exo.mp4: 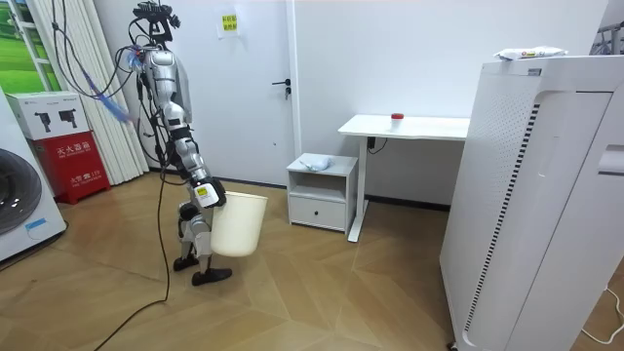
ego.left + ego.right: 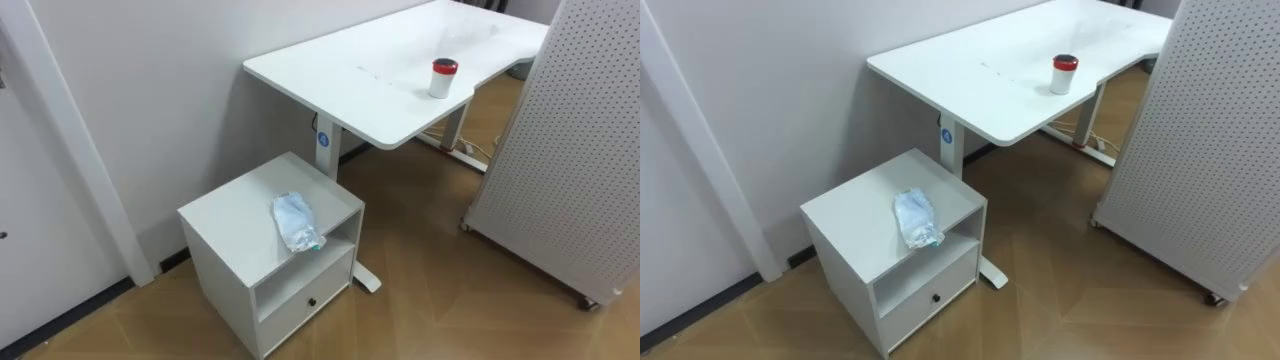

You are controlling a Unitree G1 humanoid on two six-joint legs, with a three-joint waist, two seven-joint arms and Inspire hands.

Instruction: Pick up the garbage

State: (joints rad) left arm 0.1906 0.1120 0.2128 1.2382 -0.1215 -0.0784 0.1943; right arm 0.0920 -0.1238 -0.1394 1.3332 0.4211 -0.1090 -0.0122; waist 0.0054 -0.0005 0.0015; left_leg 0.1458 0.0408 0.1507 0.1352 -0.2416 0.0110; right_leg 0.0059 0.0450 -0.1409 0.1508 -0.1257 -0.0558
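On top of the small white cabinet lies the garbage, a crumpled wrapper of clear, pale bluish plastic with a little green at one end. It sits toward the cabinet's front right part. Its long axis runs from the middle of the top out to the front edge, and the green-tinged end points at that edge, just above the cabinet's 1 open shelf. Below the shelf is 1 drawer with a dark knob.

Behind and to the right of the cabinet stands a white tabletop carrying a white cup with a red lid. Farther right of the cabinet is a white perforated panel.

From the room view, I stand on the wooden floor, well apart from the cabinet and facing it. My right hand is at the rim of a white bin in front of me. It grips the rim.
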